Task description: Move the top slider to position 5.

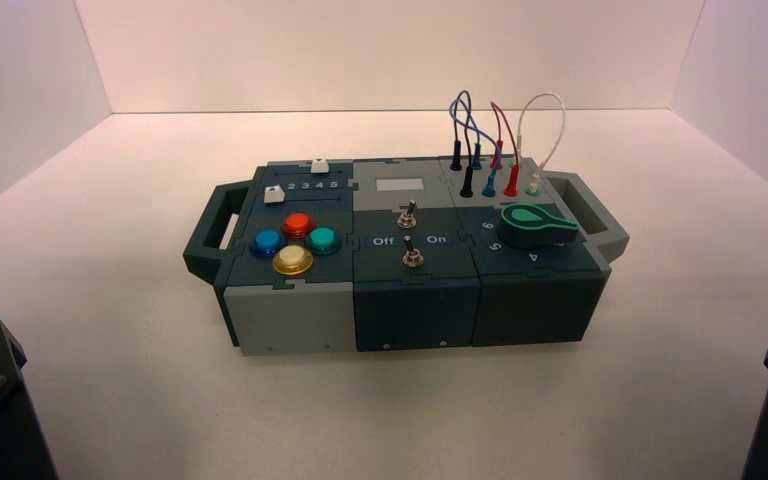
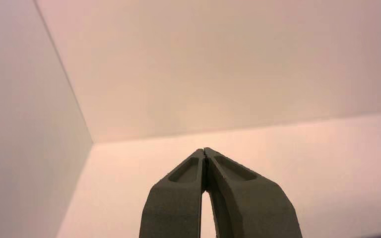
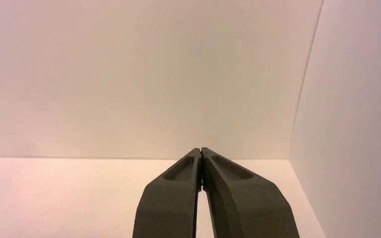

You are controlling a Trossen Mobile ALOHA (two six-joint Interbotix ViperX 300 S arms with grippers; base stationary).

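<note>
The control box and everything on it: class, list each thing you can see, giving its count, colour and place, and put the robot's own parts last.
Box: one, grey and dark teal, centre of the white floor, a handle at each end.
Top slider: one, white, at the back of the box's left section.
Second slider: one, white with a dark dot, beside the printed digits.
Position 5: one, white digit, last of its row.
Round buttons: four; red, blue, green, yellow; front left.
Toggle switches: two, metal, middle section.
Knob: one, green, right section.
Wires: several; blue, red, white, black plugs; far right.
Left gripper: shut, off the box.
Right gripper: shut, off the box.
</note>
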